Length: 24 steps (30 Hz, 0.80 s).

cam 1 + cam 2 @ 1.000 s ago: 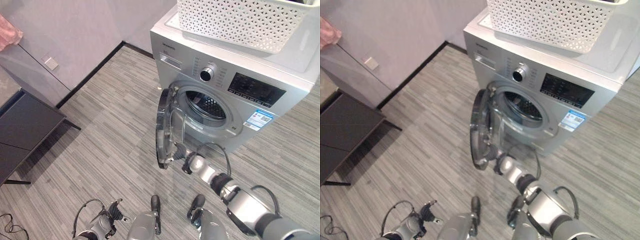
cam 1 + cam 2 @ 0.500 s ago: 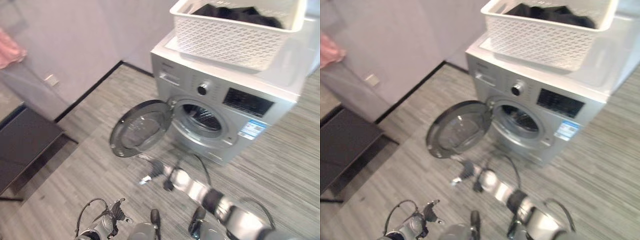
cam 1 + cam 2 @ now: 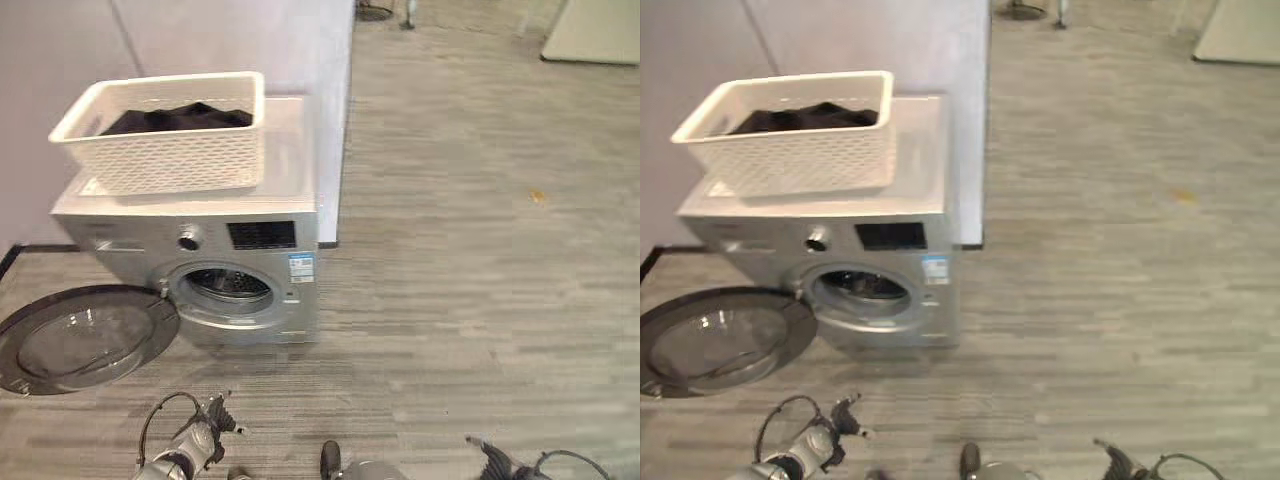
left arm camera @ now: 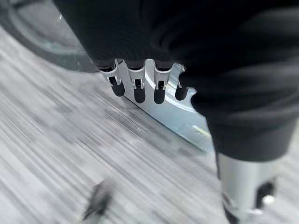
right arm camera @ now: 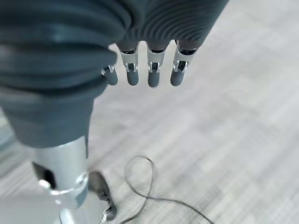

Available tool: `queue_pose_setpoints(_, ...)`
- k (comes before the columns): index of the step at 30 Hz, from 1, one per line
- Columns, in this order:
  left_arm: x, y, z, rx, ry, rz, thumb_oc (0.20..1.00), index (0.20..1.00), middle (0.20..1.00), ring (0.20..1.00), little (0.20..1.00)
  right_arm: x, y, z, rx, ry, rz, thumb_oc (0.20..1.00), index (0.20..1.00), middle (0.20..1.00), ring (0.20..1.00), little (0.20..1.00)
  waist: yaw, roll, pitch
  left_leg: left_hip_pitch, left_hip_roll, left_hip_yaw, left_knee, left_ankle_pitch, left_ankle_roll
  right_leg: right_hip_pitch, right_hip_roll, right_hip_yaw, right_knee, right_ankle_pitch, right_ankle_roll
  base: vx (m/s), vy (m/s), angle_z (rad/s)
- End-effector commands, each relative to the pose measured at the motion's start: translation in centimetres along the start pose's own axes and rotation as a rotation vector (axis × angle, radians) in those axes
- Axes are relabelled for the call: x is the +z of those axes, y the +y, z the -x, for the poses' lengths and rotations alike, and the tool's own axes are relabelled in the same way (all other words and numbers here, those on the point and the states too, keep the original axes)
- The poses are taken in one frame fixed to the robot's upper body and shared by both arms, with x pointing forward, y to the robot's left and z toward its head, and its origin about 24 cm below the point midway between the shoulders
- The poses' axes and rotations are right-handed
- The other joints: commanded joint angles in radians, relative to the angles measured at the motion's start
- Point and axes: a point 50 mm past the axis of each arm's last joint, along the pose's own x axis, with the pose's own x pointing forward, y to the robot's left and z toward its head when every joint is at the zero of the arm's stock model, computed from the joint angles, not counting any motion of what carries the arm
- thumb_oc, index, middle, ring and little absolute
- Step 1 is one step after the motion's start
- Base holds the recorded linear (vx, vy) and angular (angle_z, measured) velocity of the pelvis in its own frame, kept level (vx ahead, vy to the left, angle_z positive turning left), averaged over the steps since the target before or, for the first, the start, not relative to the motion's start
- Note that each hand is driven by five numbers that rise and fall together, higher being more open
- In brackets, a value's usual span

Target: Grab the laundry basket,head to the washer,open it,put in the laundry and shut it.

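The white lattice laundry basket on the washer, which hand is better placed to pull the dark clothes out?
Probably the left hand: the white lattice laundry basket and silver washer sit on its side; the right hand hangs farther off.

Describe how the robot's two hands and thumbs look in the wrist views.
Each hand, left hand and right hand, has a dark ribbed cover over its back and wrist. A row of silver fingers with dark rounded tips sticks out beyond the cover. Below each cover runs a silver-grey cylindrical thumb with small dark fittings.
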Motion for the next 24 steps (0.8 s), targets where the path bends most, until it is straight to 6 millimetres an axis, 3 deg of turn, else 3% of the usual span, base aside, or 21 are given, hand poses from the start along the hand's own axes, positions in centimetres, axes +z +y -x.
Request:
queue_pose_setpoints(1, -3.5, -0.1, 0.6, -0.015, 0.134, 0.064, 1.000, 1.000, 1.000, 1.000, 1.000, 1.0, 0.3, -0.5, 0.037, -0.020, 0.008, 1.000, 1.000, 1.000, 1.000, 1.000, -0.032, -0.016, 0.004, -0.032, -0.045, -0.039, 0.139, 0.033, 0.076, 0.109, -0.141, 0.167, -0.173, 0.163, 0.192, 0.20, 0.262, -1.08)
queue_pose_setpoints(2, -3.5, -0.1, 0.6, -0.015, 0.134, 0.064, 1.000, 1.000, 1.000, 1.000, 1.000, 1.0, 0.3, -0.5, 0.037, -0.020, 0.008, 1.000, 1.000, 1.000, 1.000, 1.000, -0.029, -0.017, 0.004, -0.030, -0.045, -0.035, 0.141, 0.031, 0.077, 0.108, -0.141, 0.171, -0.173, 0.163, 0.192, 0.19, 0.331, -1.23)
queue_pose_setpoints(3, -4.1, 0.4, 0.6, -0.012, 0.156, 0.064, 1.000, 1.000, 1.000, 1.000, 1.000, -0.5, 0.4, -0.2, 0.039, 0.051, -0.068, 1.000, 1.000, 1.000, 1.000, 1.000, -0.037, -0.018, 0.005, -0.035, -0.078, -0.022, 0.191, -0.013, 0.088, 0.122, -0.177, 0.201, -0.180, 0.169, 0.202, 0.12, 0.241, -1.06)
queue_pose_setpoints(4, -4.1, 0.4, 0.6, -0.012, 0.156, 0.064, 1.000, 1.000, 1.000, 1.000, 1.000, -0.5, 0.4, -0.2, 0.039, 0.050, -0.069, 1.000, 1.000, 1.000, 1.000, 1.000, -0.036, -0.018, 0.003, -0.039, -0.078, -0.022, 0.191, -0.011, 0.088, 0.119, -0.177, 0.202, -0.182, 0.172, 0.203, 0.21, 0.444, -0.61)
queue_pose_setpoints(5, -5.3, 0.3, 1.0, -0.025, 0.193, 0.070, 1.000, 1.000, 1.000, 1.000, 1.000, -1.6, 0.8, 0.0, 0.045, 0.111, -0.133, 1.000, 1.000, 1.000, 1.000, 1.000, -0.043, -0.022, -0.006, -0.044, -0.117, -0.006, 0.223, -0.054, 0.108, 0.123, -0.210, 0.226, -0.193, 0.185, 0.211, 0.08, 0.210, -0.02)
queue_pose_setpoints(6, -5.3, 0.3, 1.0, -0.025, 0.193, 0.070, 1.000, 1.000, 1.000, 1.000, 1.000, -1.6, 0.8, 0.0, 0.046, 0.111, -0.133, 1.000, 1.000, 1.000, 1.000, 1.000, -0.042, -0.023, -0.006, -0.045, -0.118, -0.004, 0.226, -0.057, 0.109, 0.122, -0.211, 0.227, -0.194, 0.185, 0.212, 0.14, 0.406, -0.08)
queue_pose_setpoints(8, -6.0, 1.1, 1.0, -0.008, 0.209, 0.075, 1.000, 1.000, 1.000, 1.000, 1.000, -2.1, 0.8, 0.1, 0.054, 0.143, -0.160, 1.000, 1.000, 1.000, 1.000, 1.000, -0.047, -0.037, 0.000, -0.073, -0.159, 0.023, 0.312, -0.124, 0.136, 0.104, -0.251, 0.259, -0.183, 0.221, 0.226, 0.06, 0.293, -0.19)
queue_pose_setpoints(9, -6.0, 1.2, 1.0, -0.007, 0.209, 0.075, 1.000, 1.000, 1.000, 1.000, 1.000, -2.1, 0.8, 0.1, 0.054, 0.143, -0.160, 1.000, 1.000, 1.000, 1.000, 1.000, -0.046, -0.037, -0.002, -0.076, -0.159, 0.025, 0.310, -0.121, 0.136, 0.100, -0.251, 0.261, -0.184, 0.224, 0.226, 0.01, 0.251, -0.37)
queue_pose_setpoints(12, -7.0, 2.5, 1.2, 0.031, 0.231, 0.093, 1.000, 1.000, 1.000, 1.000, 1.000, -1.1, 1.5, -0.2, 0.092, 0.124, -0.134, 1.000, 1.000, 1.000, 1.000, 1.000, -0.035, -0.063, 0.013, -0.086, -0.173, 0.080, 0.369, -0.187, 0.164, 0.067, -0.288, 0.255, -0.179, 0.304, 0.245, 0.00, 0.203, -0.38)
queue_pose_setpoints(21, -9.1, 3.3, 1.9, 0.058, 0.302, 0.147, 1.000, 1.000, 1.000, 1.000, 1.000, 0.8, 2.5, -0.6, 0.113, 0.059, -0.165, 1.000, 1.000, 1.000, 1.000, 1.000, -0.015, -0.110, 0.012, -0.069, -0.201, 0.131, 0.390, -0.227, 0.186, 0.057, -0.320, 0.223, -0.198, 0.448, 0.278, 0.02, 0.143, -0.19)
queue_pose_setpoints(24, -11.6, 2.6, 3.0, 0.038, 0.392, 0.199, 1.000, 1.000, 1.000, 1.000, 1.000, 0.4, 2.2, -0.5, 0.101, 0.079, -0.193, 1.000, 1.000, 1.000, 1.000, 1.000, -0.002, -0.121, 0.001, -0.040, -0.232, 0.149, 0.364, -0.237, 0.203, 0.052, -0.345, 0.206, -0.202, 0.538, 0.285, 0.04, 0.144, -0.04)
